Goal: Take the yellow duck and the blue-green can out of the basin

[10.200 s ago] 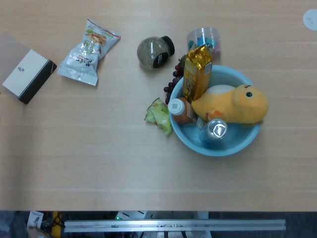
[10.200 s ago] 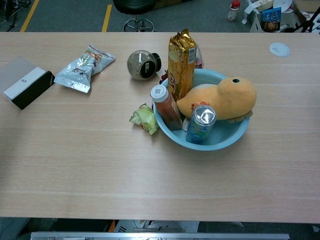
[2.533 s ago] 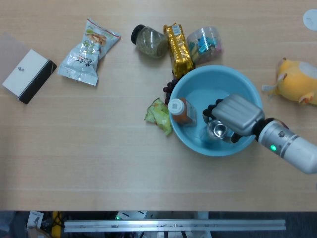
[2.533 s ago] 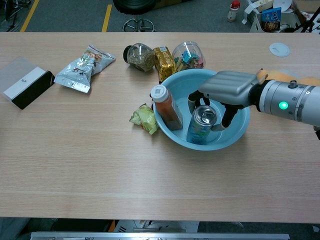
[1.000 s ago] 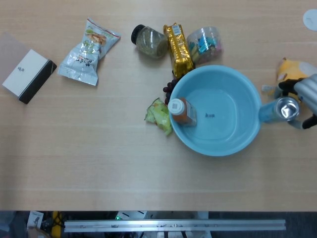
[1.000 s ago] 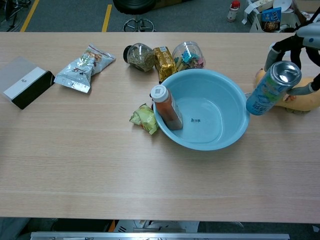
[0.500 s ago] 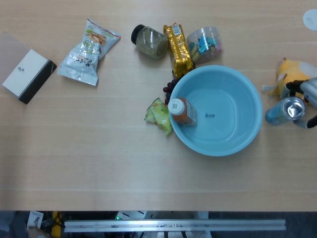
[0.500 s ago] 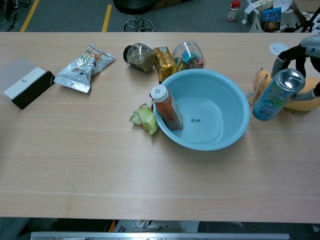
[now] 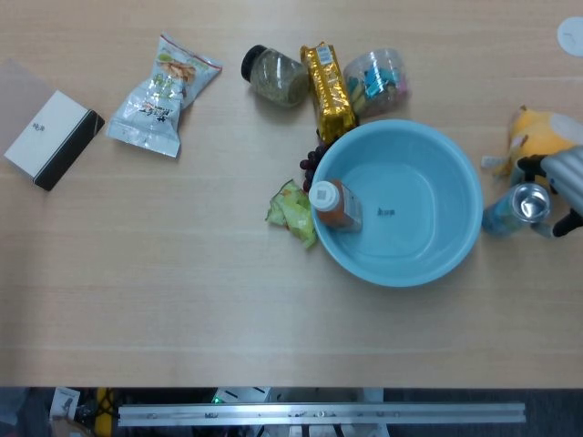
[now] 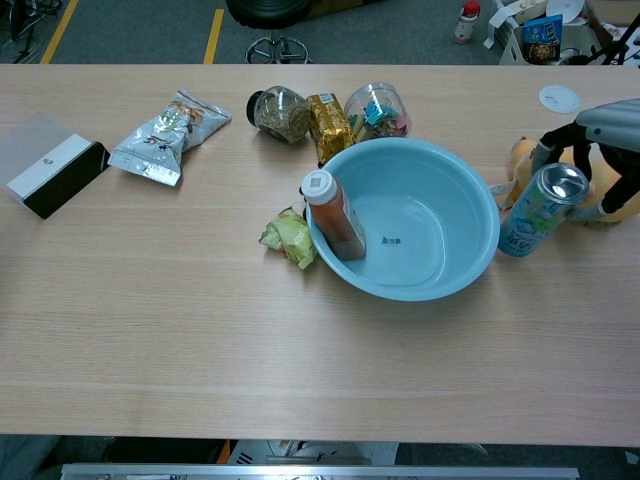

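The blue-green can (image 9: 524,206) is held tilted low over the table just right of the light blue basin (image 9: 428,173), outside it. My right hand (image 9: 567,178) comes in from the right edge and its dark fingers wrap the can's upper part. In the chest view the can (image 10: 528,220) is under that hand (image 10: 603,130), close to the basin (image 10: 440,190). The yellow duck (image 9: 544,135) lies on the table behind the can and hand, partly hidden (image 10: 520,160). My left hand shows in neither view.
An orange-red bottle (image 9: 333,202) leans inside the basin's left side. A green wrapper (image 9: 291,211) and dark grapes (image 9: 311,162) lie by its left rim. A gold packet (image 9: 330,77), two jars, a snack bag (image 9: 164,96) and a black-and-white box (image 9: 50,137) lie farther back and left.
My right hand is lowering the can from mid-air beside the basin toward the table, right of the basin, in front of the duck.
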You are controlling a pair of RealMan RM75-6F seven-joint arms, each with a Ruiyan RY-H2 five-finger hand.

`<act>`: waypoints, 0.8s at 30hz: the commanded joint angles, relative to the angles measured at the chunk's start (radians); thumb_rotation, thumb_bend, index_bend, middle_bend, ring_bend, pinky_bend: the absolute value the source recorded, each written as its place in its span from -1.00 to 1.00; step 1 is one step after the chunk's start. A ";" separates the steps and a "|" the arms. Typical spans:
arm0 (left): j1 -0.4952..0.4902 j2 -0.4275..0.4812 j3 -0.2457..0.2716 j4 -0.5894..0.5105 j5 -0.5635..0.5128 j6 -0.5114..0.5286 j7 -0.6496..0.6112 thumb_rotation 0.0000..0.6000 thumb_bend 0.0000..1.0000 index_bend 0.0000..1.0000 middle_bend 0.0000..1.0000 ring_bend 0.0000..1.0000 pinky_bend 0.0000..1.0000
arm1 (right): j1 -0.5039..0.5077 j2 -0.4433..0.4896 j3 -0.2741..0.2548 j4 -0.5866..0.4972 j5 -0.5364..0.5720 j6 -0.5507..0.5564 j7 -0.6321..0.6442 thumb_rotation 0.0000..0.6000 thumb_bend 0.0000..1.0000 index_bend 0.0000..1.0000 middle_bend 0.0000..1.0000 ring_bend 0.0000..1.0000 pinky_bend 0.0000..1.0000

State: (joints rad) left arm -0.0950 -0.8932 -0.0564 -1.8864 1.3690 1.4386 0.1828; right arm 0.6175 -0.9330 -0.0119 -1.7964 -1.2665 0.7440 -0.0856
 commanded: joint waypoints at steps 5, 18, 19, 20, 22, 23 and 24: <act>-0.002 0.001 0.000 -0.001 -0.001 -0.003 0.000 1.00 -0.16 -0.33 -0.32 -0.42 -0.47 | -0.003 -0.056 0.001 0.052 0.005 -0.008 0.006 1.00 -0.42 0.01 0.03 0.04 0.39; -0.006 -0.002 -0.002 -0.018 -0.001 0.000 0.020 1.00 -0.16 -0.33 -0.32 -0.42 -0.47 | -0.021 -0.102 -0.006 0.122 -0.041 -0.003 0.064 1.00 -0.47 0.01 -0.04 -0.06 0.30; -0.006 -0.002 -0.002 -0.019 -0.001 0.000 0.021 1.00 -0.16 -0.33 -0.32 -0.42 -0.47 | -0.022 -0.104 -0.006 0.125 -0.040 -0.004 0.064 1.00 -0.47 0.01 -0.05 -0.07 0.28; -0.006 -0.002 -0.002 -0.020 0.000 0.000 0.022 1.00 -0.16 -0.33 -0.32 -0.42 -0.47 | -0.023 -0.106 -0.007 0.128 -0.038 -0.004 0.064 1.00 -0.47 0.01 -0.05 -0.08 0.27; -0.007 -0.004 -0.002 -0.021 -0.001 -0.001 0.024 1.00 -0.16 -0.33 -0.32 -0.42 -0.47 | -0.027 -0.112 -0.008 0.134 -0.034 -0.002 0.064 1.00 -0.48 0.01 -0.07 -0.10 0.25; -0.007 -0.004 -0.002 -0.021 -0.001 -0.001 0.025 1.00 -0.16 -0.33 -0.32 -0.42 -0.47 | -0.028 -0.113 -0.008 0.137 -0.033 -0.002 0.064 1.00 -0.49 0.01 -0.07 -0.11 0.24; -0.008 -0.005 -0.002 -0.022 -0.001 -0.001 0.026 1.00 -0.16 -0.33 -0.32 -0.42 -0.47 | -0.028 -0.114 -0.009 0.138 -0.031 -0.004 0.064 1.00 -0.50 -0.01 -0.09 -0.12 0.23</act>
State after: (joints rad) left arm -0.1026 -0.8980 -0.0581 -1.9082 1.3678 1.4372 0.2092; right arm 0.5899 -1.0468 -0.0203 -1.6591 -1.2984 0.7406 -0.0214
